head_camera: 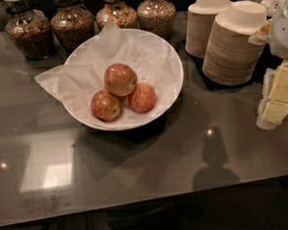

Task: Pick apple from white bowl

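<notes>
The apple (120,79), the largest one, red-orange with a yellowish blush, rests on top of two smaller, redder apples (106,105) (142,97). All three sit in the white bowl (175,82), which is wide, shallow and lined with crumpled white paper (62,80) that spills over its left rim. My gripper (279,97), cream-yellow below a white arm part (283,25), is at the right edge of the view. It hangs over the counter, well to the right of the bowl, and holds nothing that I can see.
Two stacks of beige paper bowls (209,23) (239,43) stand upside down at the back right, between the white bowl and my gripper. Several glass jars of grains (72,24) line the back. The glossy grey counter (152,161) ends at a front edge near the bottom of the view.
</notes>
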### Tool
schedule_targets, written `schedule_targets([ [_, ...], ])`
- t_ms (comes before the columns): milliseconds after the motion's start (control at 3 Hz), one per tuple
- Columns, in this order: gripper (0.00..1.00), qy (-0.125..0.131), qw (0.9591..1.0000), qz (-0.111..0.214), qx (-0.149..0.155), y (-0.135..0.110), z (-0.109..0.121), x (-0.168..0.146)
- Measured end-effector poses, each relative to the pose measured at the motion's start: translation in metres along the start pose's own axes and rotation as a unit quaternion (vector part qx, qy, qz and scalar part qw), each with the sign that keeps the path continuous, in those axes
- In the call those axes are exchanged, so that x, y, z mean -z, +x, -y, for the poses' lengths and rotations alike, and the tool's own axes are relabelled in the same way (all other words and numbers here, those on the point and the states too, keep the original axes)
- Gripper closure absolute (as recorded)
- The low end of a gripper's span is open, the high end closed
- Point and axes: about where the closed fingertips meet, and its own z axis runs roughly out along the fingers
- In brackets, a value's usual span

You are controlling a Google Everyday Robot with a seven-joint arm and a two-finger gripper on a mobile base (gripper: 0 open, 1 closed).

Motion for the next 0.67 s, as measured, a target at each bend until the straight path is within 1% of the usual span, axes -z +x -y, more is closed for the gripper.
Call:
schedule_targets([
  [333, 0.0, 0.0, 1.0, 0.0, 0.0, -0.0001, 0.0, 0.0],
  [667, 0.0, 0.009, 0.9999, 0.009, 0.01, -0.0098, 0.003, 0.0008],
])
